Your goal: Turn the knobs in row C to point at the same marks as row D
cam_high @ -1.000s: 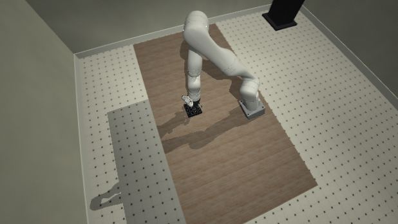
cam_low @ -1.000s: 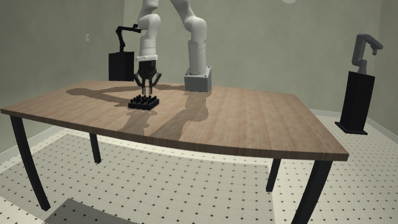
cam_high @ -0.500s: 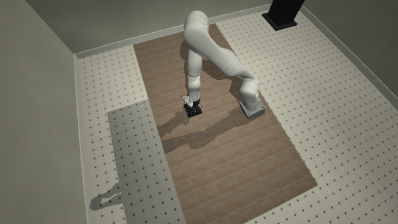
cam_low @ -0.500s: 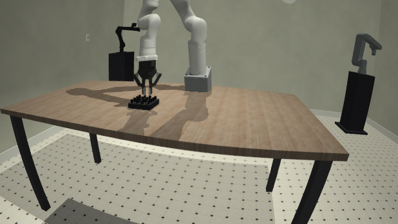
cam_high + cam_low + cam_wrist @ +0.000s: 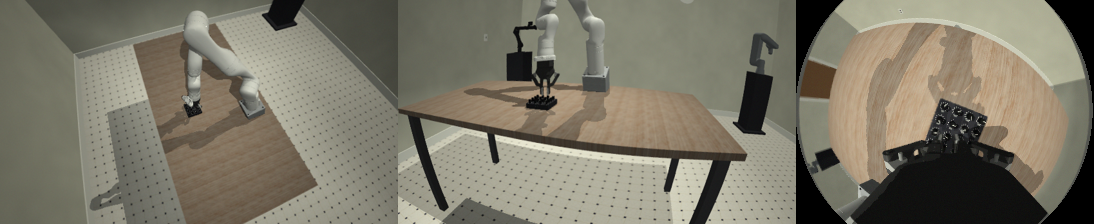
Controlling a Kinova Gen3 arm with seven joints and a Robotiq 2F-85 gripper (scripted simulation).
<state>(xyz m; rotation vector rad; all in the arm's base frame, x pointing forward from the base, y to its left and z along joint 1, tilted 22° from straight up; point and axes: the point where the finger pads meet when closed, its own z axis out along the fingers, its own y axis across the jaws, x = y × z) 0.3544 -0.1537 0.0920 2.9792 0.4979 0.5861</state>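
The black knob box [image 5: 193, 111] [image 5: 536, 106] [image 5: 949, 116] stands on the table with its short upright knobs. In the wrist view several knobs with white rings of marks show, but the names and line directions are too small to read. My gripper [image 5: 545, 93] points down over the box. Its fingers are partly open, with a narrow gap and no thing seen held between them. The fingertips are close to the knob tops; whether they touch or straddle a knob I cannot tell. In the wrist view the gripper hides the box's near part. The socket cannot be made out.
The wooden table [image 5: 225, 167] [image 5: 643, 125] [image 5: 906, 100] carries the box and the arm's grey base [image 5: 254, 110] [image 5: 596, 83]. In the exterior view the base stands behind and right of the box. Arm shadows fall across the table. Two dark pedestals with other arms stand off the table.
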